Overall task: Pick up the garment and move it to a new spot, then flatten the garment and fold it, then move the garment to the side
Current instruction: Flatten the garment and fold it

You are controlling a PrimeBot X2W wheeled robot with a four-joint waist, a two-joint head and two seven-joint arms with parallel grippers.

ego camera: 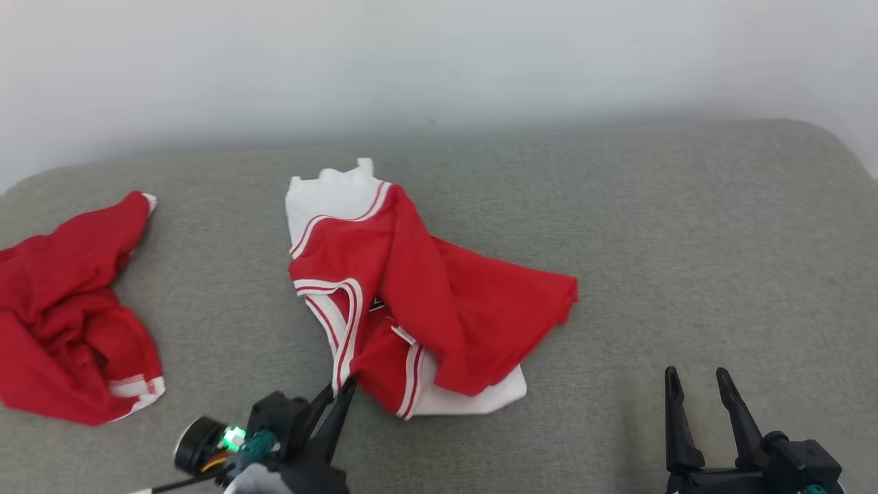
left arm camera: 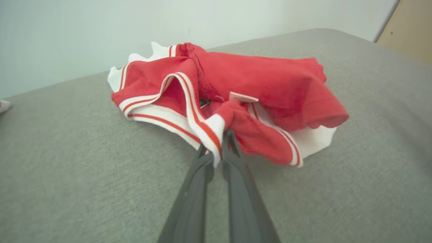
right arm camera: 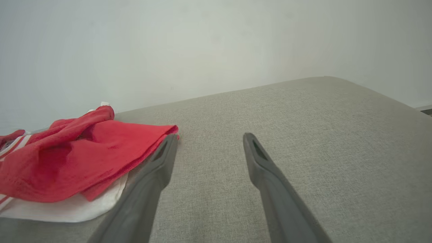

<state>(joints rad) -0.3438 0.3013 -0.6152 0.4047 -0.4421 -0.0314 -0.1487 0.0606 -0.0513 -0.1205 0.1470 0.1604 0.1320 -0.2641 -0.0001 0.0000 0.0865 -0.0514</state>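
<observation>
- my left pincer (ego camera: 343, 391) is clenched on the striped trim (left arm camera: 212, 135) of the garment (ego camera: 425, 288). the garment lies crumpled in the middle of the grey cushion (ego camera: 686, 226), red layers over white.
- the bite looks thin: just the ribbed edge sits between the fingers. if i lift fast, i judge the trim could slide out and the garment would drop back in a heap.
- i cannot tell how many layers are caught. if it is a single layer, the rest will hang and twist, and flattening at the new spot gets harder.
- my right pincer (ego camera: 696, 374) is released, fingers spread, toward the near right part of the cushion. both fingers are well clear of the garment's red corner, but a sideways carry across the cushion could snag the cloth on them.
- a second red cloth (ego camera: 62, 309) lies at the left end of the cushion, well apart from the garment. setting down toward that end risks tangling the two.
- the cushion's weave looks grippy. dragging low instead of lifting clear could bunch the garment further.
</observation>
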